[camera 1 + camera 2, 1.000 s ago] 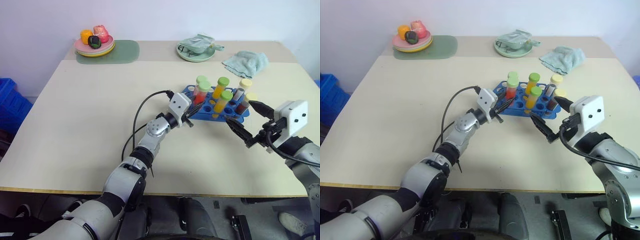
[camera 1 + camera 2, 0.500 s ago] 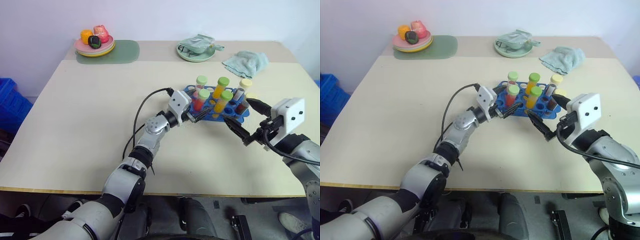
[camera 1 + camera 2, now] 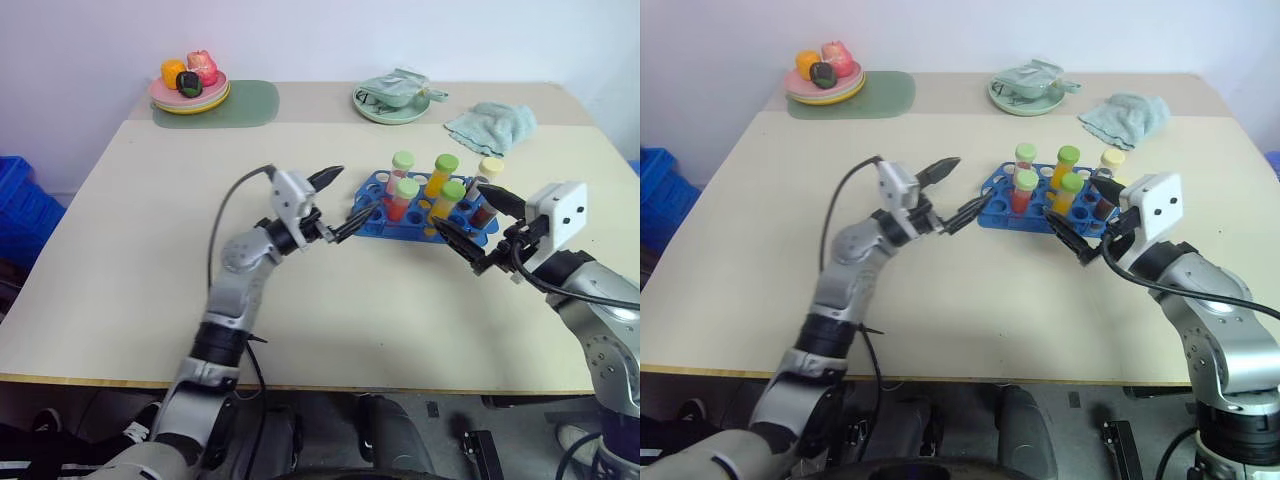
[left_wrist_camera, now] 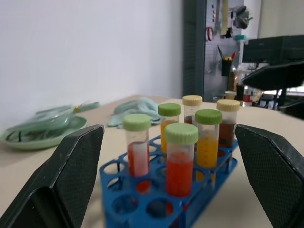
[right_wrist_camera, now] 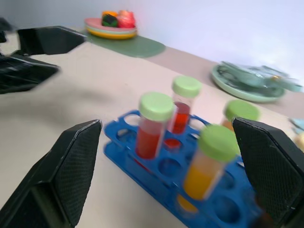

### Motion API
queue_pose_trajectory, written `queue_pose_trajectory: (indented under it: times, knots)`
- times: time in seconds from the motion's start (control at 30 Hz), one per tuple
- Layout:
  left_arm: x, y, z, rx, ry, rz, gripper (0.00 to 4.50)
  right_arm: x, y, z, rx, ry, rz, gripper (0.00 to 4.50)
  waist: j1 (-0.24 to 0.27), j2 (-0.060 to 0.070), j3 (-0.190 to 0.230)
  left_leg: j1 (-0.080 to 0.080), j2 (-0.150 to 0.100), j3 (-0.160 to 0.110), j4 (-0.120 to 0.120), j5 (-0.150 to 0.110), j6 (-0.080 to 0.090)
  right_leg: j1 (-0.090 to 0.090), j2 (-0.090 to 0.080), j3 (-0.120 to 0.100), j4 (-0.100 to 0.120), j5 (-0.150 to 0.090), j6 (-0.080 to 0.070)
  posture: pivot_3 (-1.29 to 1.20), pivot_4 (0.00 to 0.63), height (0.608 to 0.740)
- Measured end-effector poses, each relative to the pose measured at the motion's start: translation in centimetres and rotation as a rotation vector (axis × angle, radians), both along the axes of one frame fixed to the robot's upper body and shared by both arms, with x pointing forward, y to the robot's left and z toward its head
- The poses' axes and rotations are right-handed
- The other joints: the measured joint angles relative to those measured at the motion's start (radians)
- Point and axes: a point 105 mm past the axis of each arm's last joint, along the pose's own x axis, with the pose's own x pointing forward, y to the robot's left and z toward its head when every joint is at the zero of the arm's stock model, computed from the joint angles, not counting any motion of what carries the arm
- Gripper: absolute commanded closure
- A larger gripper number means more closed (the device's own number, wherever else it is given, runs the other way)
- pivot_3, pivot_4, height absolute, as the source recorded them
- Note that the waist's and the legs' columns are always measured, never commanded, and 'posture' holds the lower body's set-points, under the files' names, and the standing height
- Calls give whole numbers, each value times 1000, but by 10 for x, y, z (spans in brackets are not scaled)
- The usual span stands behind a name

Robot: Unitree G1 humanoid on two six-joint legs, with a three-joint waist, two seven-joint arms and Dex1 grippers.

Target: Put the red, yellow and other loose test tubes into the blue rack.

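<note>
The blue rack (image 3: 379,193) stands right of the table's middle. Several capped tubes stand upright in it: a red tube (image 3: 404,200) with a light green cap, a yellow-orange tube (image 3: 449,205) with a green cap, and a dark brown tube (image 4: 226,130) with a cream cap among them. My left gripper (image 3: 342,200) hovers open just left of the rack, holding nothing. My right gripper (image 3: 472,218) is open at the rack's right end, its fingers (image 5: 71,161) empty and close to the tubes.
At the back left, a plate of toy fruit (image 3: 189,90) sits on a green mat (image 3: 245,104). A green dish (image 3: 392,100) and a teal cloth (image 3: 491,126) lie behind the rack. A blue crate (image 3: 20,210) stands off the table's left edge.
My left gripper opened, let go of the red tube now standing in the rack, and drew back left and upward. My right gripper edged slightly toward the rack.
</note>
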Motion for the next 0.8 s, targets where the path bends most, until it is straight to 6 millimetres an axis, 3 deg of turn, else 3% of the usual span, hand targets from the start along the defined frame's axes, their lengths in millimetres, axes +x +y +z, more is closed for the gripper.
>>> queue_pose_trajectory:
  times: [0.13, 0.23, 0.37, 0.5, 0.67, 0.8]
  knots:
    - [-10, 55, 15, 51, 43, -43, 29, -5, 5, -1, 30, 35, 101, 0, -8, 1, 0, 1, 1, 0, -2, 0, 0, 0, 1, 0, 0, 0, 0, 0, 150, 740]
    - [-16, 111, 25, 117, 56, -20, 29, -14, 10, 3, 40, 70, 215, 0, -13, 1, 0, 2, 1, 0, -2, 0, 0, 0, 1, 0, 0, 0, 0, 0, 150, 740]
    - [-30, 155, 16, 242, 74, -30, 29, -29, 17, 2, -2, 145, 360, 0, -2, 1, 0, 1, 0, 0, -2, 0, 0, 1, 1, -1, 0, 0, 0, 0, 150, 740]
    - [-50, 182, -5, 372, 88, -71, 29, -43, 16, -11, -72, 221, 454, 0, -2, 0, 0, 1, 0, 1, -2, -1, 1, 1, 0, -1, 0, 0, 0, 0, 150, 740]
    - [-73, 207, -21, 435, 147, -123, 29, -45, 12, -12, -163, 169, 475, 0, -5, 0, 0, 1, 1, 1, -2, -1, 1, 1, 1, -1, 0, 0, 0, 0, 150, 740]
    - [-91, 216, -37, 438, 205, -136, 29, -46, 10, -17, -186, 166, 469, 0, -6, 0, 0, 1, 1, 2, -2, -1, 2, 1, 0, 0, 0, 0, 0, 0, 150, 740]
